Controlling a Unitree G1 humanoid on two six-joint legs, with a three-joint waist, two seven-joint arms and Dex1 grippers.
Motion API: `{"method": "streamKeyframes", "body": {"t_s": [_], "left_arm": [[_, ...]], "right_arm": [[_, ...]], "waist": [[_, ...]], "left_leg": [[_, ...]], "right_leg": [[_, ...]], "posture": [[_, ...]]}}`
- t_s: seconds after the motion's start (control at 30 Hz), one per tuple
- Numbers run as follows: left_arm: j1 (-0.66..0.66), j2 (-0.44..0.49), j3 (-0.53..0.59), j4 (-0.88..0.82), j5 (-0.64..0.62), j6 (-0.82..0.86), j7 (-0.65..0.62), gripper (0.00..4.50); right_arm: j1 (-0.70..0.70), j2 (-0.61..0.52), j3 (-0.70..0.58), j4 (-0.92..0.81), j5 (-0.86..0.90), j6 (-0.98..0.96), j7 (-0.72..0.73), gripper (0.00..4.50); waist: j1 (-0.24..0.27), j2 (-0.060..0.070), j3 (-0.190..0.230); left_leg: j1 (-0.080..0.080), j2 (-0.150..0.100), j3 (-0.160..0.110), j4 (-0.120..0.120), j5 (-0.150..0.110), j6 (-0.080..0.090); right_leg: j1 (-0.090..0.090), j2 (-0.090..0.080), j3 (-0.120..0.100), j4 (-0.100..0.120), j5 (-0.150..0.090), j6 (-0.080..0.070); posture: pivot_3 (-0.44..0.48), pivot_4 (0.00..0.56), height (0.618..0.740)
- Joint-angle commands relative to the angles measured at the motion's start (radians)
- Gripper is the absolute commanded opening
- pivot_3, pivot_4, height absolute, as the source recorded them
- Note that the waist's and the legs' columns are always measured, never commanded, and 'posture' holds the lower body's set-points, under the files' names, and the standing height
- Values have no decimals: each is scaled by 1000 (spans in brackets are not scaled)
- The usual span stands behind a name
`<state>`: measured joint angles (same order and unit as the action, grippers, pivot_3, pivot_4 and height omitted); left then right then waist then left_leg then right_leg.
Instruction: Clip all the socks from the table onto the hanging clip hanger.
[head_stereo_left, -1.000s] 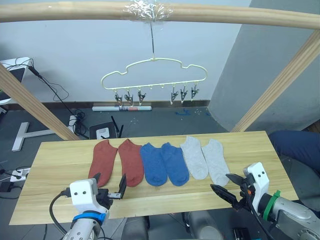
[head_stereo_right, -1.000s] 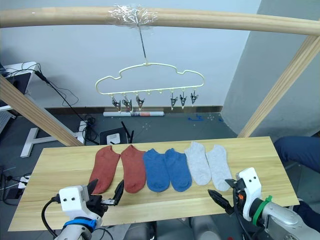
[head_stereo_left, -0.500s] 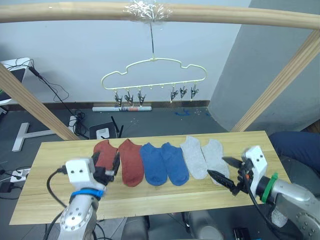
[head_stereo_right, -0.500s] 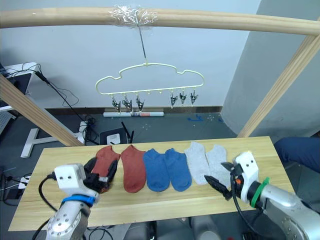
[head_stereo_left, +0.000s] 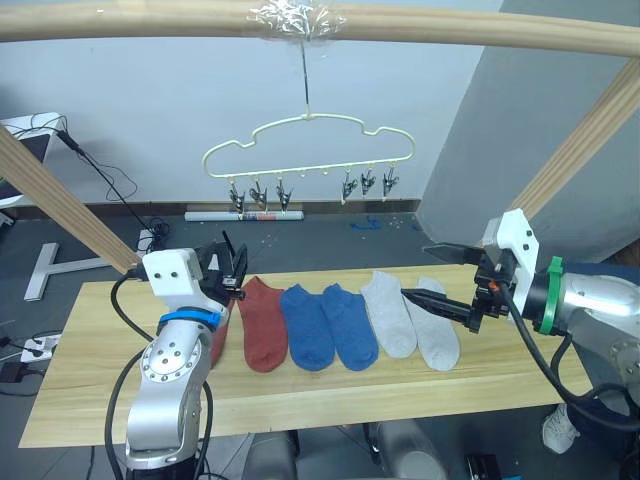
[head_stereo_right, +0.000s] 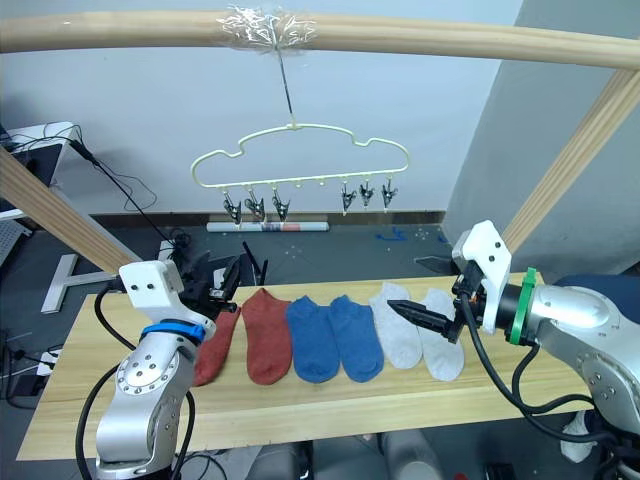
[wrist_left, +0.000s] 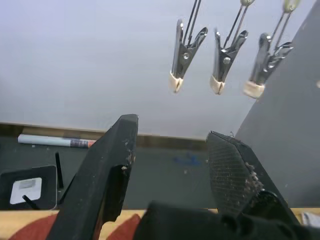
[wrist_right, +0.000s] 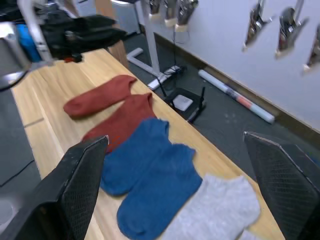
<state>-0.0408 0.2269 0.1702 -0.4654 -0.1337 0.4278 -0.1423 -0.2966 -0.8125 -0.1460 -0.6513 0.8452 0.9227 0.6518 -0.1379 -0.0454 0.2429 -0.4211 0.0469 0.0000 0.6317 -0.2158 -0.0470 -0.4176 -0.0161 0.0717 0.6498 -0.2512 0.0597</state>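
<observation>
Six socks in a row on the table (head_stereo_left: 90, 330), none clipped yet. From the robot's left: rust-red sock (head_stereo_right: 215, 345) partly hidden behind the left arm, second rust-red sock (head_stereo_left: 263, 322), two blue socks (head_stereo_left: 308, 327) (head_stereo_left: 349, 324), two light grey socks (head_stereo_left: 388, 313) (head_stereo_left: 434, 322).

Left gripper (head_stereo_left: 228, 268) raised above the table's far left part, fingers spread apart and empty, pointing up and away toward the hanger. Directly below and just beside it, the first rust-red sock; the second rust-red sock a little to its right. In the left wrist view, three metal clips (wrist_left: 184, 55) hanging above and beyond the parted fingers (wrist_left: 107, 165).

Right gripper (head_stereo_left: 438, 280) held over the grey pair, released wide, nothing between its fingers; lower finger (head_stereo_left: 432, 302) just above the gap between the two grey socks, upper finger near the table's far edge. Blue and rust-red socks farther off to its left.

Pale yellow clip hanger (head_stereo_left: 308, 150) hung from the wooden beam (head_stereo_left: 450, 25), above and behind both grippers, all clips bare.
</observation>
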Motion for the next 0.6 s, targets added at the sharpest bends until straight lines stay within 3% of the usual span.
{"method": "streamKeyframes", "body": {"t_s": [0.03,0.6], "left_arm": [[-56,13,21,6,-11,6,4,2506],[-264,-15,17,138,-15,16,33,2506]], "right_arm": [[-54,-11,4,-1,18,2,10,4500],[-186,12,9,-21,95,27,-34,4500]], "waist": [[0,0,5],[1,3,17]], "left_leg": [[0,0,0,0,0,0],[-4,0,-1,0,0,0]], "right_leg": [[0,0,0,0,0,0],[-3,0,-1,0,2,-3]], "posture": [[-205,288,740],[-226,303,740]]}}
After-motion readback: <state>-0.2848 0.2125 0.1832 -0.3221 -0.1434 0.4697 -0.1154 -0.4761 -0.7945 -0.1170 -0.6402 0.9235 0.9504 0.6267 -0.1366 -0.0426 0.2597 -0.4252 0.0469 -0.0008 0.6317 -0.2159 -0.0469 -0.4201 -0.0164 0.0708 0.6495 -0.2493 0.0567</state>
